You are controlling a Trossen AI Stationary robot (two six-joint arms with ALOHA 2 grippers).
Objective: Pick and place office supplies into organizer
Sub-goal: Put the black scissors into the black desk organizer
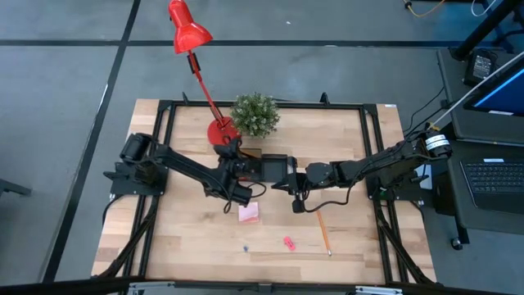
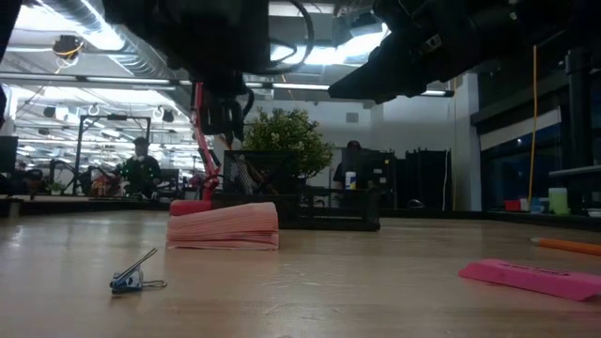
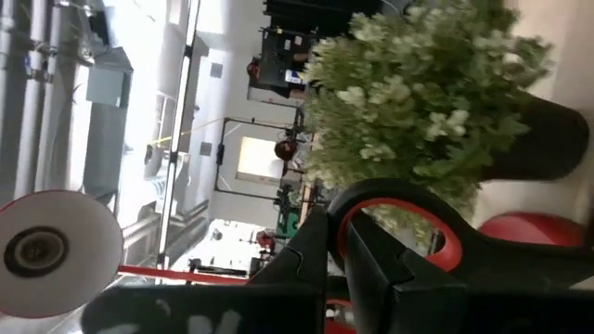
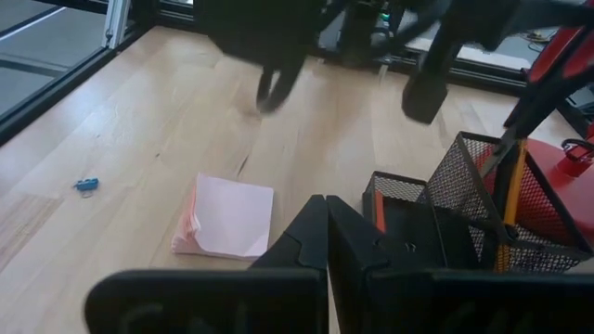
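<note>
Left gripper (image 3: 339, 278) was clenched on red-handled scissors (image 3: 408, 218), loops pointing toward the plant (image 3: 436, 93), above the black mesh organizer (image 4: 464, 218). Right gripper (image 4: 325, 250) was closed, empty, beside the organizer. Pink sticky pad (image 1: 249, 213) lay flat mid-table; orange pencil (image 1: 323, 231) ran front-to-back. Front boards mostly bare.
</note>
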